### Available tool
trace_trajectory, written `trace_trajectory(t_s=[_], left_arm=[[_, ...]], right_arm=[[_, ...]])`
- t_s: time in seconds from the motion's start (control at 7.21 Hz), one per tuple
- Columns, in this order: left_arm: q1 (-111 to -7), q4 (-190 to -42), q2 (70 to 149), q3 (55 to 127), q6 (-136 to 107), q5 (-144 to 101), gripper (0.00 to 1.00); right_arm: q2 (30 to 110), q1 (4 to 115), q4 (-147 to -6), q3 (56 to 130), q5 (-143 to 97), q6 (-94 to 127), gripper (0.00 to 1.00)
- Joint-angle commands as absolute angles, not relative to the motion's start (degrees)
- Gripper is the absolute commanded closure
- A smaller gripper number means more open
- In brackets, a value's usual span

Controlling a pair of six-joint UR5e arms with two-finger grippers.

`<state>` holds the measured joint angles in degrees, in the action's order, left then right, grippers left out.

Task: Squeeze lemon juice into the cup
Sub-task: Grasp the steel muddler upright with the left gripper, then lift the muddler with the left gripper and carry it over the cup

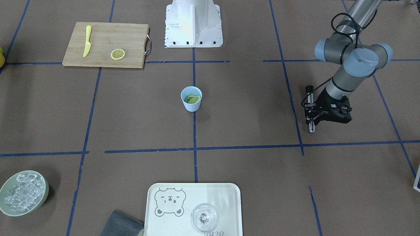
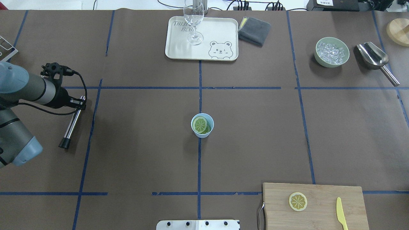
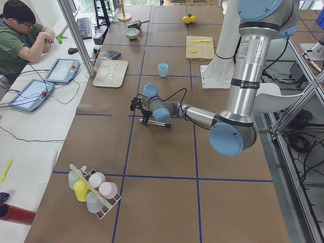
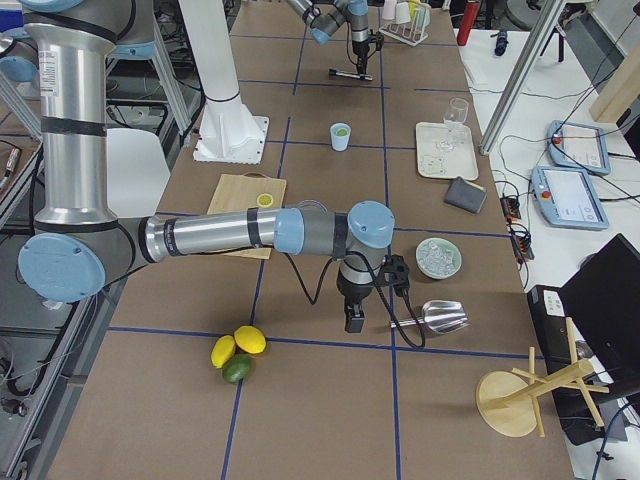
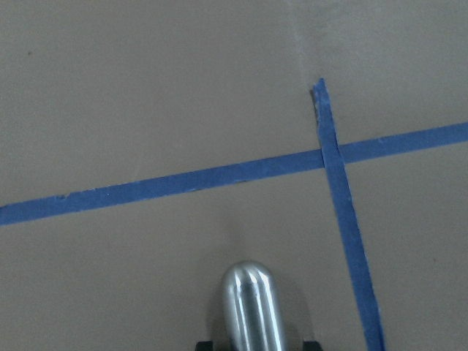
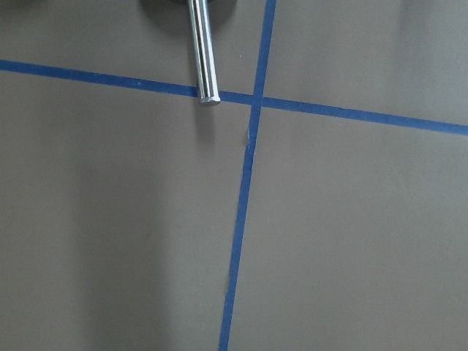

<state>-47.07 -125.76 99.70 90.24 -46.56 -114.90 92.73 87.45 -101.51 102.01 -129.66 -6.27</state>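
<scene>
Across the brown table, lemon apparently already in cup, left tool parked aside, gripping a steel rod; next, fetching and squeezing spare slice.

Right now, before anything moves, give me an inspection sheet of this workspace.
Surface: brown paper-covered table with a blue tape grid.
Job's things: pale blue cup upright at centre with two lemon slices inside; a loose lemon slice on the cutting board.
Clutter: yellow knife on that board; wine glass on the bear tray; grey cloth; bowl of ice; metal scoop.
Hands: left hand closed on a steel rod, well away from the cup; right hand near the scoop, open or shut unclear.
Cables: black cable looping off the left wrist.
Surroundings: seated person at the side bench; rack of cups at the table's end.
</scene>
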Motion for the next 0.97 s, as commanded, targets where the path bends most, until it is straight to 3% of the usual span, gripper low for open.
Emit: trace_trajectory(t_s=[0.0,0.28,0.83], left_arm=[[-47.3,-125.7,99.6,92.4,-46.3,-115.0,1.00],[-47.6,-126.3,100.3,96.0,-46.1,-113.8,1.00],[-49.5,-132.7,109.5,99.9,-30.1,-110.4,1.00]], right_arm=[[92.7,87.5,-101.5,102.0,-129.7,-6.2,0.00],[92.7,87.5,-101.5,102.0,-129.7,-6.3,0.00],[92.7,87.5,-101.5,101.4,-129.6,-6.4,0.00]])
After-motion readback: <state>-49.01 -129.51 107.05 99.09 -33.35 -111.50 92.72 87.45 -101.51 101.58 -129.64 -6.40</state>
